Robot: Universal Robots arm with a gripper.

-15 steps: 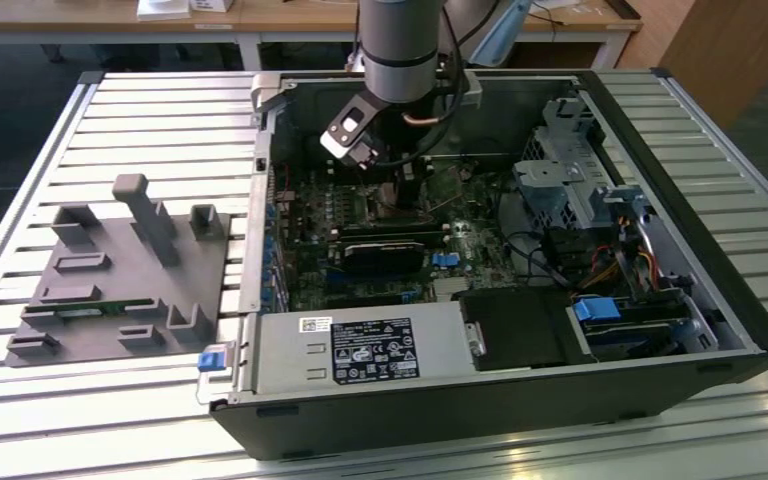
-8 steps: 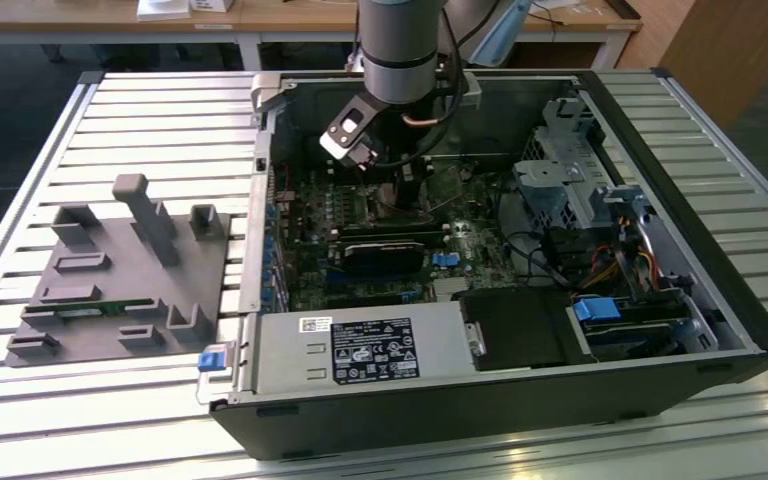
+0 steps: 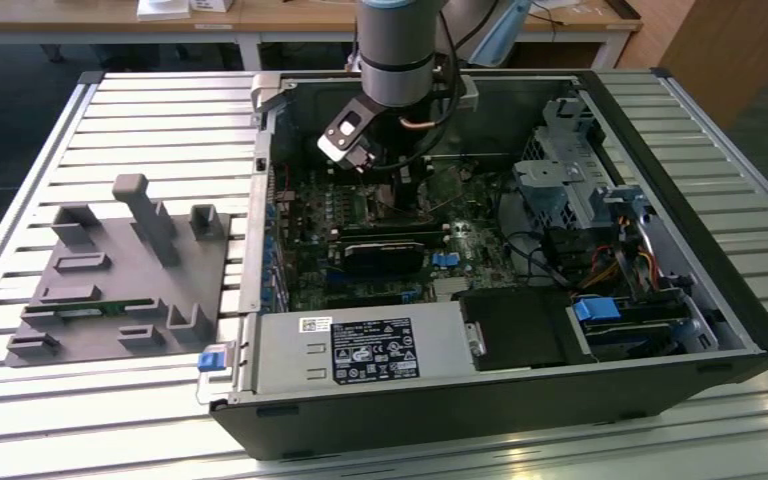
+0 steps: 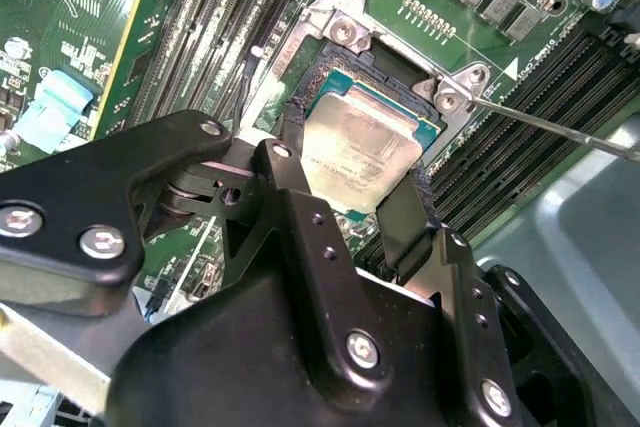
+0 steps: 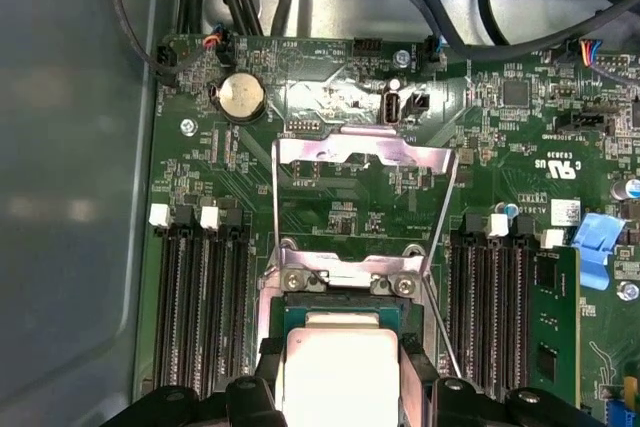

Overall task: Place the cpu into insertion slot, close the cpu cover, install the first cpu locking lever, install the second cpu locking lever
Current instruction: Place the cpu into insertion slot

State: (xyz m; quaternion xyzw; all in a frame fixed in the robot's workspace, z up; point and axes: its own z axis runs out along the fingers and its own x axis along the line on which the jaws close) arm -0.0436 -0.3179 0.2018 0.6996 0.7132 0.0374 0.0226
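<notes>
memory slots (image 4: 200,47): long dark rows just outside one finger, clear of my grip.
gripper (image 4: 350,192): I read the jaws as open around the cpu, one finger (image 4: 295,187) beside each of two opposite edges.
cpu (image 4: 365,147): between the jaws, seated in or just over the insertion slot (image 4: 390,65); a flat square with a pale silvery-beige face and a green border.
handling: I judge it light, stiff, slick on top and fragile underneath, so I'd hold it by the edges only and keep it level.
cpu cover (image 5: 340,149): a silver frame swung up, beyond the jaws.
locking lever (image 4: 560,129): a thin wire, unlatched, outside the other finger.
</notes>
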